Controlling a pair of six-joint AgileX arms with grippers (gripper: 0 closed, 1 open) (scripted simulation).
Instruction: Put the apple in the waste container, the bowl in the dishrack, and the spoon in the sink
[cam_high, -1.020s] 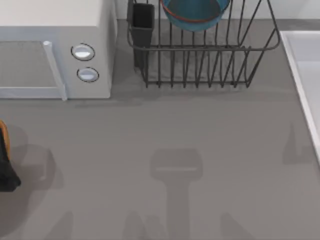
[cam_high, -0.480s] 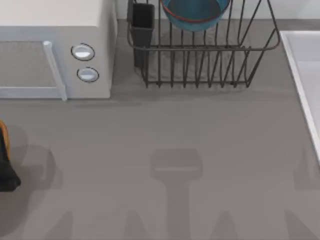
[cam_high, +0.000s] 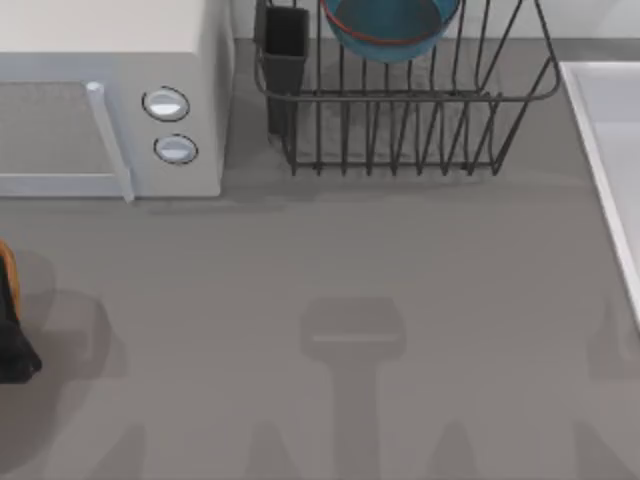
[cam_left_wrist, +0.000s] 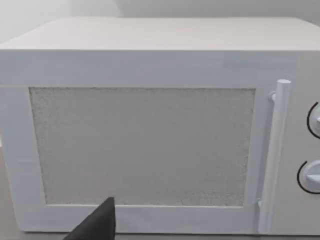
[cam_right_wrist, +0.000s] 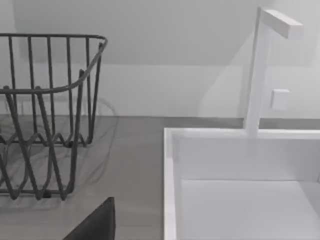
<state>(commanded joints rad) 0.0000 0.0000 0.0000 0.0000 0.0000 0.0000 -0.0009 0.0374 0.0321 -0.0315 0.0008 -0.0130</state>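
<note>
The bowl (cam_high: 390, 28) sits inside the dishrack (cam_high: 410, 110) at the desk's (cam_high: 330, 270) twelve o'clock edge, blue with its reddish rim showing between the upright bars. A dark utensil cup (cam_high: 285, 50) stands at the rack's left corner, just beside the white microwave (cam_high: 110, 100), which fills the ten o'clock corner with its two round knobs (cam_high: 170, 125) facing the rack. The sink (cam_high: 610, 150) runs along the three o'clock edge, its raised pale rim well apart from the rack; a white faucet (cam_right_wrist: 260, 70) rises behind its basin.

The left arm (cam_high: 12, 330) rests at nine o'clock, a dark and orange part at the desk's edge, its wrist camera facing the microwave door and handle (cam_left_wrist: 272, 155). Whether its fingers are spread or pressed together cannot be told, nor those of the right arm, whose wrist camera faces the sink and the rack's end.
</note>
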